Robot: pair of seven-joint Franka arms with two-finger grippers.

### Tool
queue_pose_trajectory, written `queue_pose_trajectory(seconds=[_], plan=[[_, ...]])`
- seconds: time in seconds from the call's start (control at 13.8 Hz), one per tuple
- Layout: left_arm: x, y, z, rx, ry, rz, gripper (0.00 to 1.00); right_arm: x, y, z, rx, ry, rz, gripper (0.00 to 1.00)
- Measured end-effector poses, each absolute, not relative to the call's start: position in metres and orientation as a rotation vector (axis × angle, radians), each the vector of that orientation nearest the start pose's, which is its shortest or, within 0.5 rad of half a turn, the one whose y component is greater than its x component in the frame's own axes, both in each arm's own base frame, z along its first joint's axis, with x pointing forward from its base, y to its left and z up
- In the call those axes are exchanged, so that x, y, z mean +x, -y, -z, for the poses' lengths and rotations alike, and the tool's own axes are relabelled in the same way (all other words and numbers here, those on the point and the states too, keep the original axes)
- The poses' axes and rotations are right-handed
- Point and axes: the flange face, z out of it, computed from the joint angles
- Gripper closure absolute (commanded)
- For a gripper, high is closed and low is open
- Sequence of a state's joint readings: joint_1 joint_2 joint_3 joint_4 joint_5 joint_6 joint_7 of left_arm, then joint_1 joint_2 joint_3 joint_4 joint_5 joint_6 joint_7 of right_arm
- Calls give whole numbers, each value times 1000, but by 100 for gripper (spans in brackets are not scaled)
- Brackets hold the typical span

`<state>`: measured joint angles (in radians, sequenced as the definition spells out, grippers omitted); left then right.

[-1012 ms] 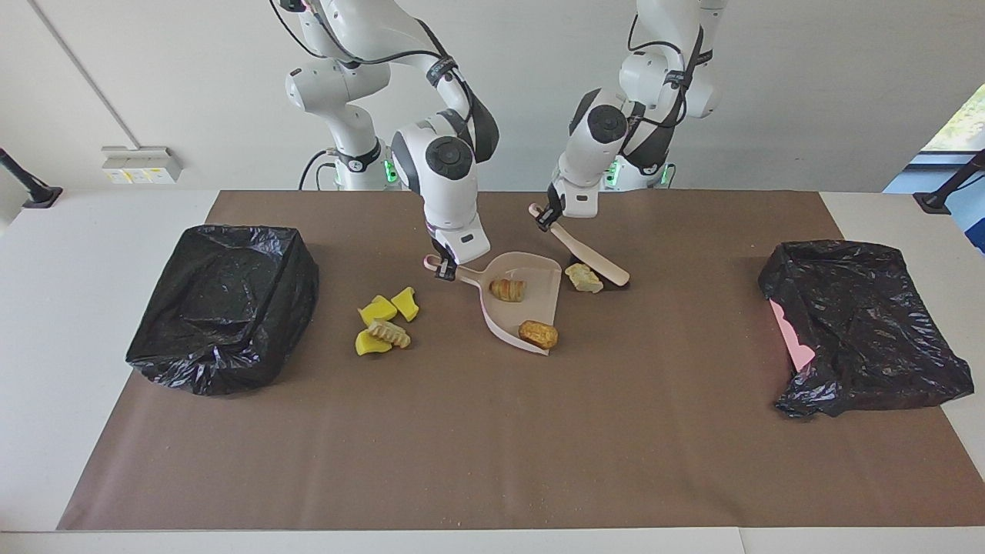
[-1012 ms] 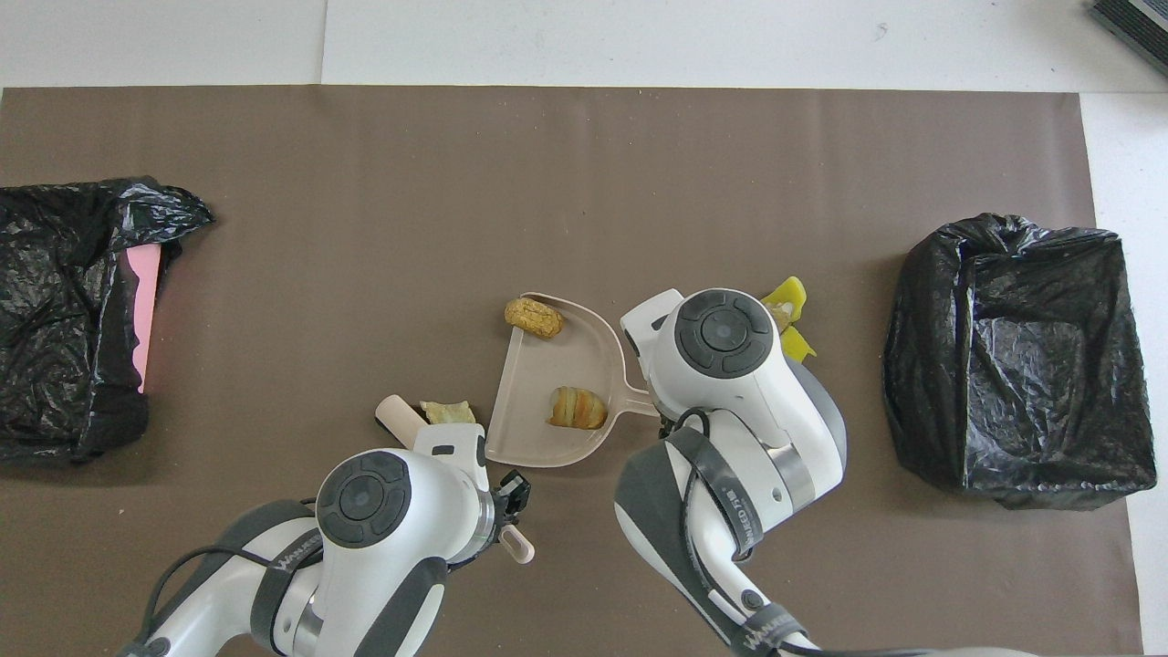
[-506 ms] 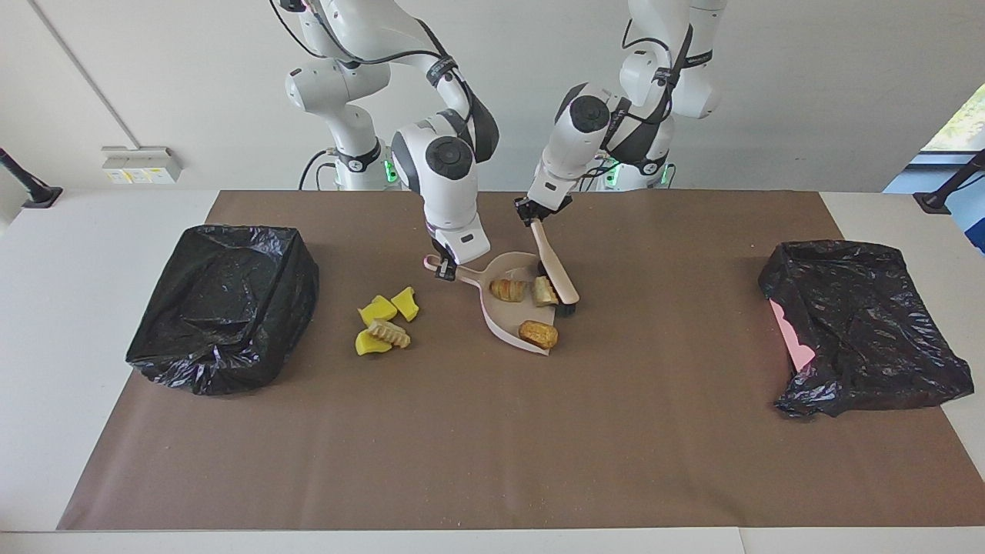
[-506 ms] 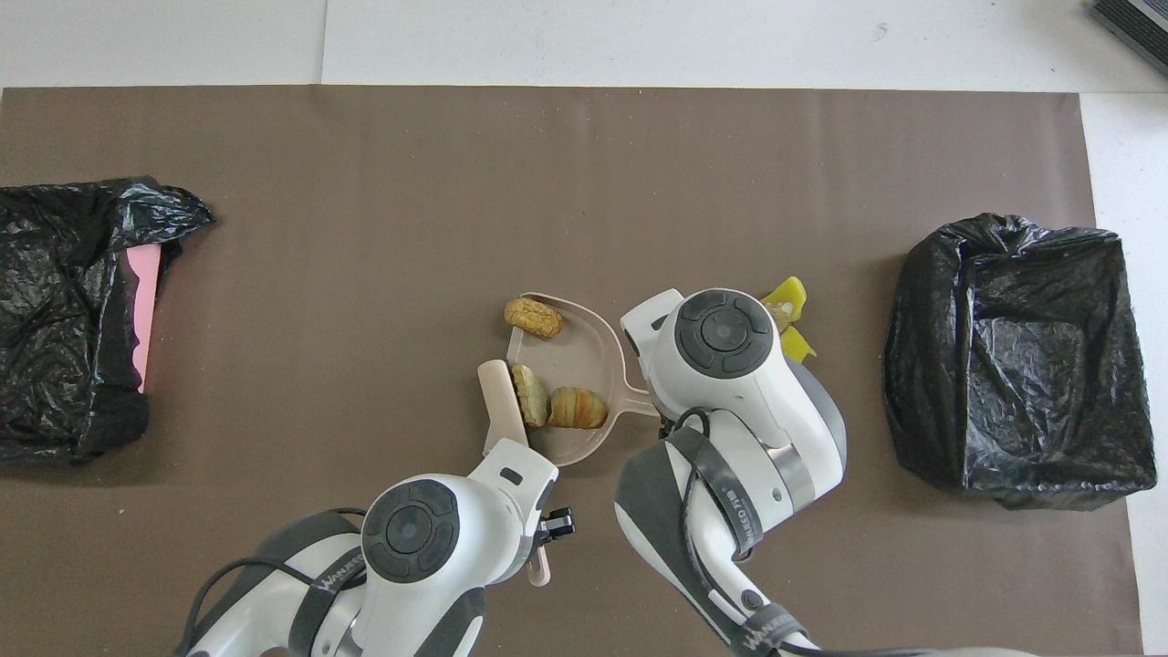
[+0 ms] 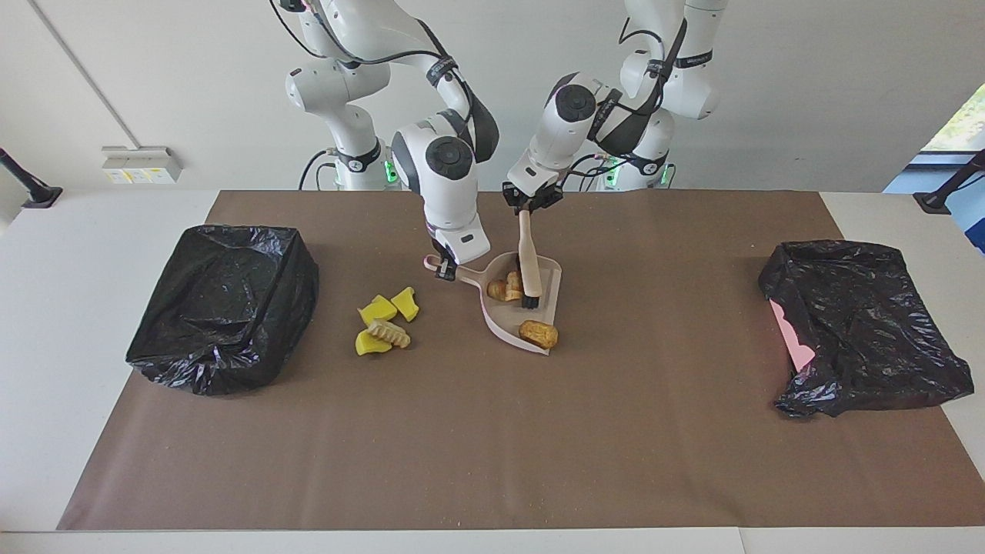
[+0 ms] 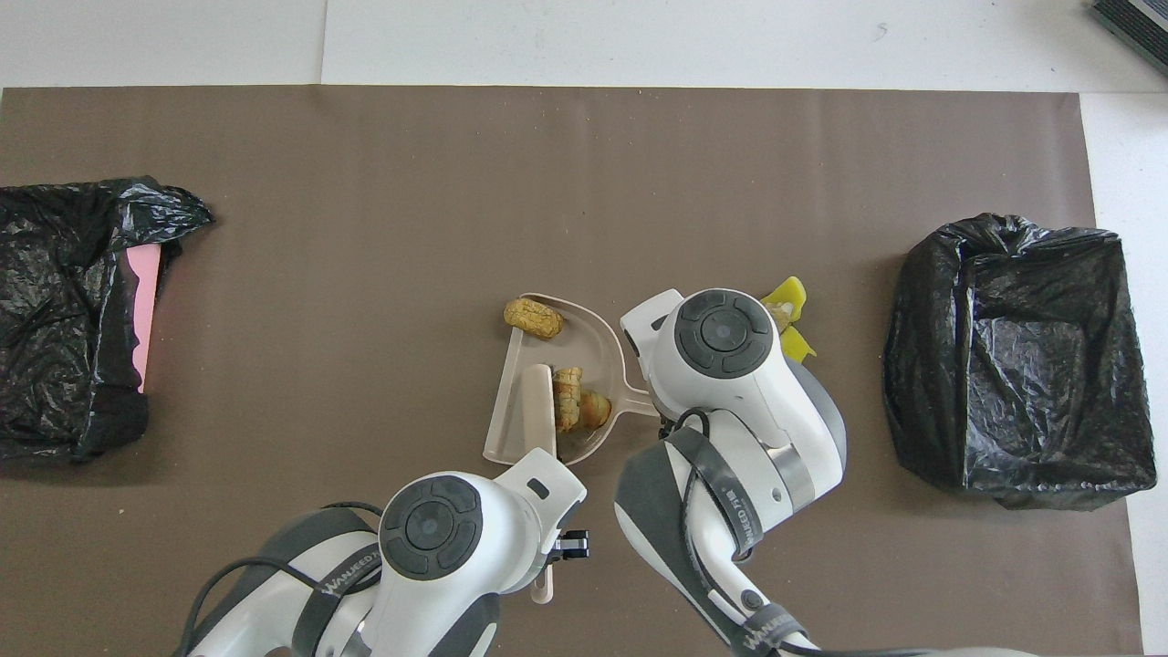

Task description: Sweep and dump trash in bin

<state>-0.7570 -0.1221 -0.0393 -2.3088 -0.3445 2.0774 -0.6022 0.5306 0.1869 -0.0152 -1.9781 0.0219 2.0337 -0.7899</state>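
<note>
Both my arms bent over the dustpan, each clenched on a tool.

My left gripper [image 5: 526,206] clamps the top of the brush [image 5: 529,261], held at a low slant, its bristles inside the dustpan [image 5: 504,322] against two bread pieces [image 5: 505,287]. My right gripper [image 5: 442,266] points straight down, grasping the dustpan's handle. A third brown lump [image 5: 538,333] sits at the pan's lip. The yellow chunks and ridged piece [image 5: 385,321] lie on the mat toward the bin [image 5: 223,306] at the right arm's end.
</note>
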Motion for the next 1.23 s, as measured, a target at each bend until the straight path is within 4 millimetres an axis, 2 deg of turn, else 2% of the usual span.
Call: queue_pose_trajectory(seconds=[0.29,0.36,0.51,0.8,0.94,1.08,1.23], plan=[[338,317,-438,-3180,-8,-567,100,502,-286,-364,-2474,1870,-197,100],[336,307,-447,-3171,-1,-583,100,502,-286,-365,-2474,1871,-194,100],[332,299,-452,-3153,-12,-566,100,503,-287,-369,-2476,1871,-184,100],[320,288,-440,-3099,-37,-537,100,508,-286,-381,-2481,1866,-172,100],[322,281,-434,-3103,-2,-523,100,509,-286,-382,-2482,1865,-170,100],[327,274,-414,-3121,33,-485,100,508,-286,-381,-2481,1866,-171,100],[328,277,-392,-3151,44,-458,100,507,-285,-379,-2464,1885,-179,100]])
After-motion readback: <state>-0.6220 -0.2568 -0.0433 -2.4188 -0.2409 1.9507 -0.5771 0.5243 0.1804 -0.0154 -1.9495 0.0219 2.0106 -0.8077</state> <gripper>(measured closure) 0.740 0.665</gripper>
